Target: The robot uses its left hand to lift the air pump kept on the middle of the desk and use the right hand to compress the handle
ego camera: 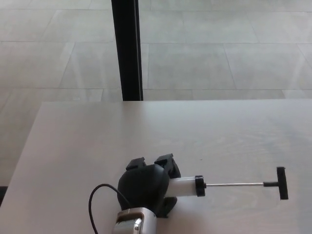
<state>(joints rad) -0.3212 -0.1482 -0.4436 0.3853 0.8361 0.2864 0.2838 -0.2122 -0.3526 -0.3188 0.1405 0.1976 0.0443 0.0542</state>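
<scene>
My left hand comes up from the bottom edge and is shut on the white barrel of the air pump. The pump lies roughly level, pointing right, over the desk. Its thin metal rod is drawn out far, ending in a black T-handle at the right. The hand covers the barrel's left end. A black cable loops beside my wrist. My right hand does not show.
A black upright post stands just behind the desk's far edge, left of centre. Beyond it lies a grey tiled floor. The desk's left edge runs diagonally down toward the bottom left corner.
</scene>
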